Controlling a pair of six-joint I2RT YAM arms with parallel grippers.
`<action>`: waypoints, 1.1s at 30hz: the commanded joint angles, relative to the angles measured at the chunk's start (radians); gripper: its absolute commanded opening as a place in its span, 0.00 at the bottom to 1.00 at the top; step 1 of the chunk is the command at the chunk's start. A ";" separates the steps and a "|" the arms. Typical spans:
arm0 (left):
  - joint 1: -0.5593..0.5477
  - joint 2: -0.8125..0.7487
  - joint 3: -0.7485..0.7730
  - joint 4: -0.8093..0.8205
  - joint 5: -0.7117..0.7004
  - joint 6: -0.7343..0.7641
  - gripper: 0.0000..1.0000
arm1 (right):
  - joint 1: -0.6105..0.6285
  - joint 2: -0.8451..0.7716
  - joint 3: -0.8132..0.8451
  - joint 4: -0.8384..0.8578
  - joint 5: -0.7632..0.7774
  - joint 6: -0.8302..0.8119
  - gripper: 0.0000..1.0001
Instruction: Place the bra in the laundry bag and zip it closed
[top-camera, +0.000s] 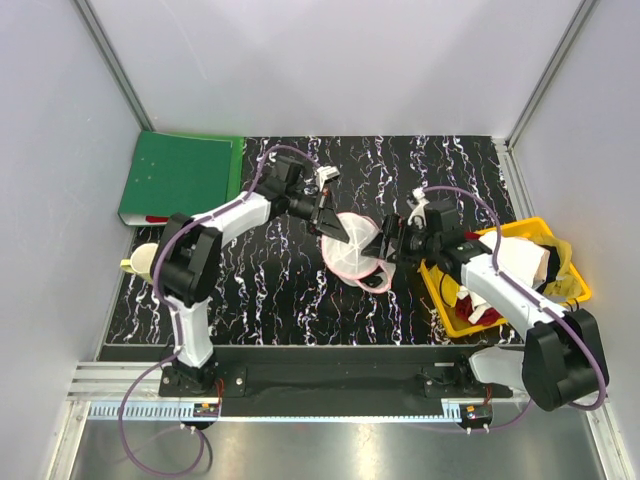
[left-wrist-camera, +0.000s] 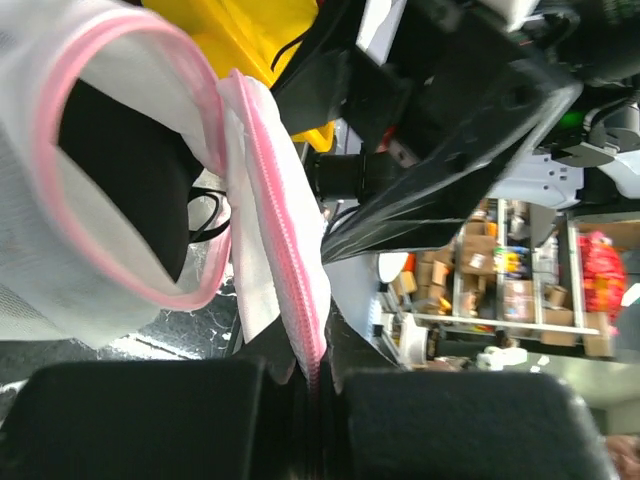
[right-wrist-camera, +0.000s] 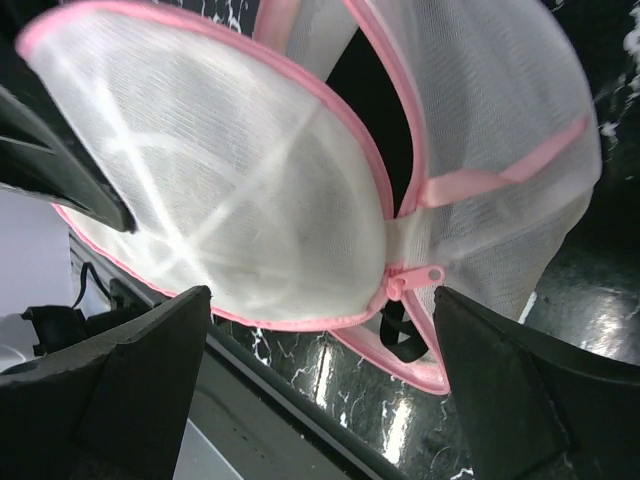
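Observation:
The laundry bag (top-camera: 350, 252), white mesh with pink rims, is held up off the table between both arms. My left gripper (top-camera: 328, 222) is shut on its pink zipper edge, seen pinched between the pads in the left wrist view (left-wrist-camera: 318, 372). The bra (left-wrist-camera: 130, 190) is a dark mass inside the open bag (left-wrist-camera: 275, 240). My right gripper (top-camera: 390, 240) is open. In the right wrist view (right-wrist-camera: 322, 300) its fingers stand apart either side of the bag's spoked end (right-wrist-camera: 230, 190). The pink zipper pull (right-wrist-camera: 415, 277) lies between them, and a black strap (right-wrist-camera: 400, 335) hangs out below it.
A yellow basket (top-camera: 437, 290) with white and red clothes (top-camera: 520, 262) sits at the right, under my right arm. A green flat box (top-camera: 180, 178) lies at the back left, a cream object (top-camera: 142, 262) beside the left arm. Grey walls enclose the black marbled table (top-camera: 290, 300).

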 joint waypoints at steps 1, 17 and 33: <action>-0.020 0.023 0.018 0.237 0.098 -0.118 0.00 | -0.067 -0.020 0.016 0.043 0.011 -0.068 1.00; -0.017 0.253 -0.108 1.912 0.116 -1.450 0.00 | -0.130 0.149 0.021 0.320 -0.292 -0.090 0.97; 0.006 0.017 -0.074 0.280 -0.086 -0.155 0.00 | -0.130 0.169 -0.053 0.451 -0.300 0.036 0.47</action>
